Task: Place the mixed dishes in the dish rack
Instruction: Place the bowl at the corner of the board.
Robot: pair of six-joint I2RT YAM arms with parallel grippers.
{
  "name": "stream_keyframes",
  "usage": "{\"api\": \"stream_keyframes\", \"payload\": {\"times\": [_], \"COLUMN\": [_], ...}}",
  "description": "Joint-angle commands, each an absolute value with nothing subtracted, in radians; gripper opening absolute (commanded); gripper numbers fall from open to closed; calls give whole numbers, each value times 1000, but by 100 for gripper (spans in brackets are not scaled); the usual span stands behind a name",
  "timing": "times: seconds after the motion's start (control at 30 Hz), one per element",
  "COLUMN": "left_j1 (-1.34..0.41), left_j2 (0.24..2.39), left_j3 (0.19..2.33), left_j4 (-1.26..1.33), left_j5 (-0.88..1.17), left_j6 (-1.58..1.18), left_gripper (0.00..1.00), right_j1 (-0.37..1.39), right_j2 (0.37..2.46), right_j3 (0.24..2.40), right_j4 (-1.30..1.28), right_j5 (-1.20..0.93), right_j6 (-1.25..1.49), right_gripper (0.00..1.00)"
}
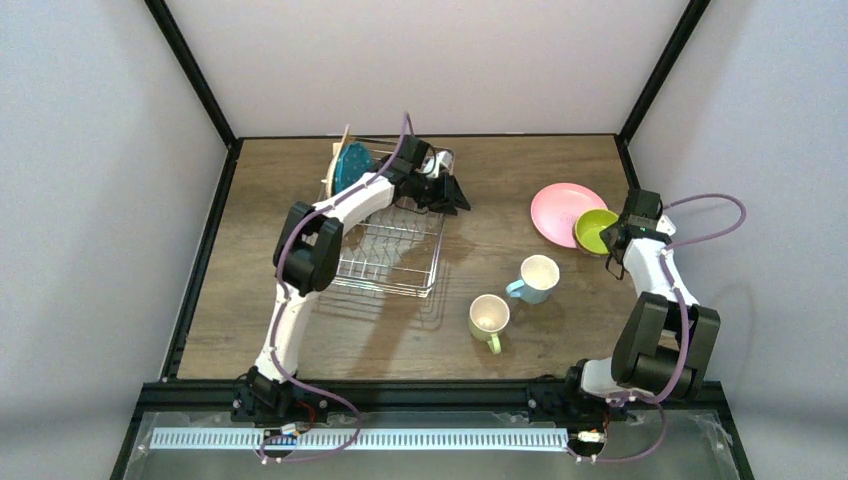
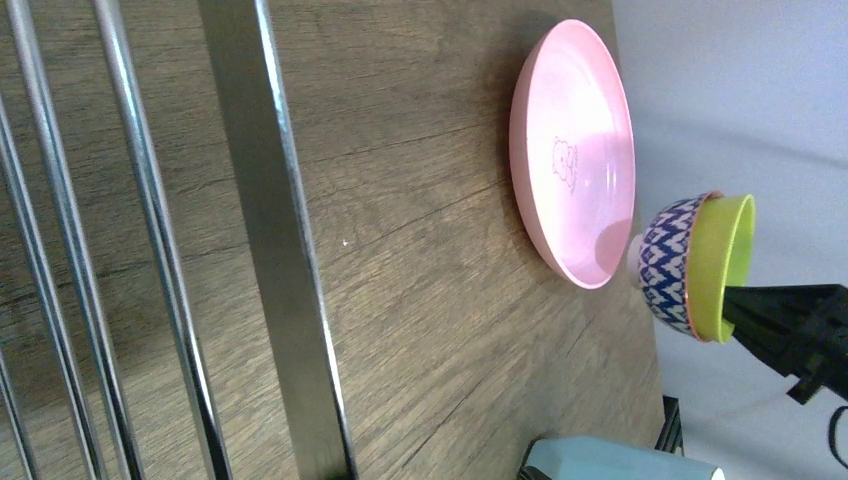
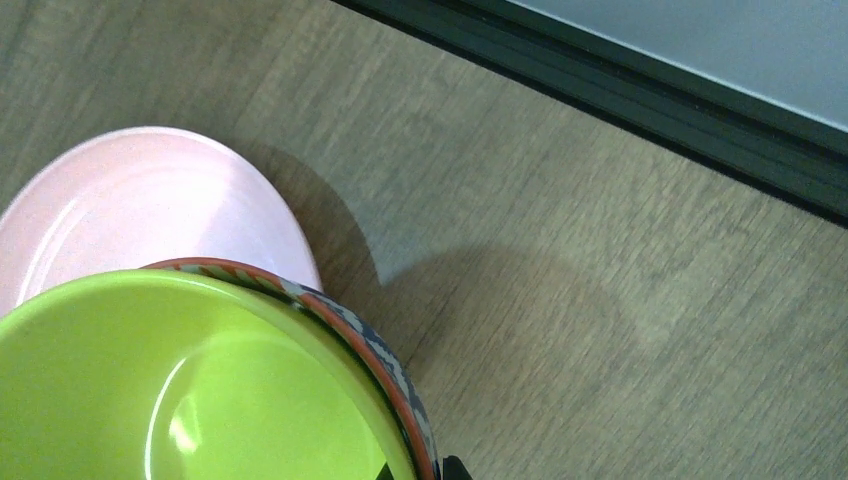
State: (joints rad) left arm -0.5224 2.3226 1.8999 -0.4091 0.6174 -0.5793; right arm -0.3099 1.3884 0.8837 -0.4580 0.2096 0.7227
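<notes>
left wrist: right gripper (image 2: pixel 748 316) grips bowl (image 2: pixel 688 262) by figure-printed pink plate (image 2: pixel 575 150); left gripper (image 1: pixel 453 197) released

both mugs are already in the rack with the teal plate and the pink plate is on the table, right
No. The light-blue mug and yellow-green mug stand on the table, outside the dish rack, as the top view shows. The rest is right.
</notes>
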Motion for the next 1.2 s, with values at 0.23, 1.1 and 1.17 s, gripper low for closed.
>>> {"api": "stream_keyframes", "payload": {"times": [0.23,1.1,1.17], "left_j1": [-471,-470,-470], "left_j2": [2380,2353,2349], "left_j3": [1817,1824,1821], "left_j4": [-616,-642,-644], "left_j5": [520,518,516], "left_j6": [-543,-566,-566], "left_gripper": [100,100,100], "right_j1": [-313,-312,-311], "right_j2": [1338,1202,1182], "right_j3": [759,793,770], "right_j4": [-366,-489,-493], "right_j5": [223,211,206], "right_j6": [802,796,800], "right_gripper": [0,1,1]}}
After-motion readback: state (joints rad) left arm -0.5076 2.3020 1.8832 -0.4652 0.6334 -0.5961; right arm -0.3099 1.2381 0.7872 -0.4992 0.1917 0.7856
